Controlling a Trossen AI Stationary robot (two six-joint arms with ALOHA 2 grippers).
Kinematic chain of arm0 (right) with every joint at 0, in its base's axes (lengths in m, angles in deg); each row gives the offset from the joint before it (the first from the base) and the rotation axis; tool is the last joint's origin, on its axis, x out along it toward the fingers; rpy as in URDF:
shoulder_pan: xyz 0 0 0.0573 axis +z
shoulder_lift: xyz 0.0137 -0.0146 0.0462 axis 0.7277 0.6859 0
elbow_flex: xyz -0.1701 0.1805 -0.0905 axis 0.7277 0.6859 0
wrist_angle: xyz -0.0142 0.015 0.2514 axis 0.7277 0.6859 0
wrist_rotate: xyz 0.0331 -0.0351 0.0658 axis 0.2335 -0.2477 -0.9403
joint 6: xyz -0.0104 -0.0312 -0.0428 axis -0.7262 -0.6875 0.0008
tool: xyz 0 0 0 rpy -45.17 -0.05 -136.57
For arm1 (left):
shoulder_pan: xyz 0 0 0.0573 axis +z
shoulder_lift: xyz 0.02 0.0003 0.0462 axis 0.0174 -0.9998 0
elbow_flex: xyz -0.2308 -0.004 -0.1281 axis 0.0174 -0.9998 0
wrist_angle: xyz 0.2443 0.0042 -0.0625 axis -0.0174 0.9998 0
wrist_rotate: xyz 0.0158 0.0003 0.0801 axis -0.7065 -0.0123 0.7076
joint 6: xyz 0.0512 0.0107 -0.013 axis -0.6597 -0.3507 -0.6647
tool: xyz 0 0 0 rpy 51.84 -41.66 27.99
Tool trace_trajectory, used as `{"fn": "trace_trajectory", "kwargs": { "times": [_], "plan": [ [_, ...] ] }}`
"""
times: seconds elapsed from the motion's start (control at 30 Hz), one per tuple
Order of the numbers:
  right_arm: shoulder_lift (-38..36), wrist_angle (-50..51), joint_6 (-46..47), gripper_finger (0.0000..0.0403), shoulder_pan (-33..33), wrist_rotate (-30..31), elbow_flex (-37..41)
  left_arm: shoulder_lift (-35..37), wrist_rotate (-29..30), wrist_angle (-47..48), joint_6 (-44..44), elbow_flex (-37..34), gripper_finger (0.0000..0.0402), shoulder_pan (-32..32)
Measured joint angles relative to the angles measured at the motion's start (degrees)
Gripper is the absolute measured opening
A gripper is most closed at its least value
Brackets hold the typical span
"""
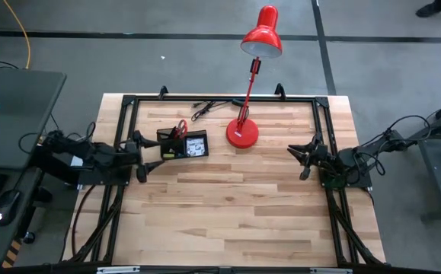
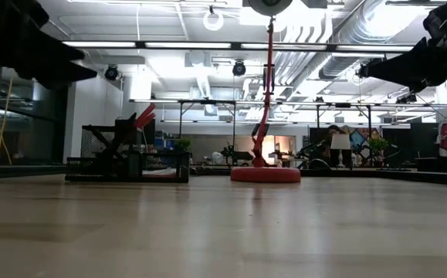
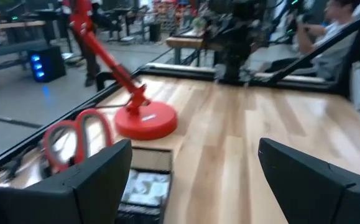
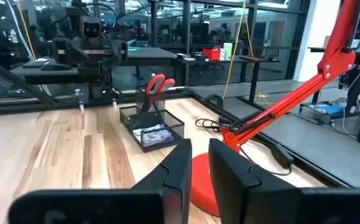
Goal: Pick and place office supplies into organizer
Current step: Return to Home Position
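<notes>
High: straight down. Low: surface level. Wrists: facing each other. Shared: lamp base (image 1: 242, 135), organizer (image 1: 159, 141).

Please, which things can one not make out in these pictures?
Pens: none can be picked out in the organizer; too small in the high view, blurred in the left wrist view.
Purple pad: not found in any view; the walls may hide it.
Scissors blades: hidden inside the organizer.
Lamp head: mostly cut off by the low view's top edge.
</notes>
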Motion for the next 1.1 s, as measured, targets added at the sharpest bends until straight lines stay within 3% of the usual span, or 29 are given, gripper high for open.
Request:
{"fn": "trace_trajectory", "kwargs": {
  "times": [0.5,0.77,1.1],
  "plan": [
    [0.1,0.2,5.5,0.0055,0.0,0.0,0.0,-0.5,1.0,1.1,-1.0,-1.8,0.0337,2.0],
    [0.1,0.2,5.3,0.0056,0.0,0.0,0.0,-1.2,2.7,1.1,12.5,-1.8,0.0337,2.0],
    [0.1,0.2,5.3,0.0048,0.0,0.0,0.0,-1.2,2.7,1.1,12.5,-1.8,0.0337,2.0]
  ]
}}
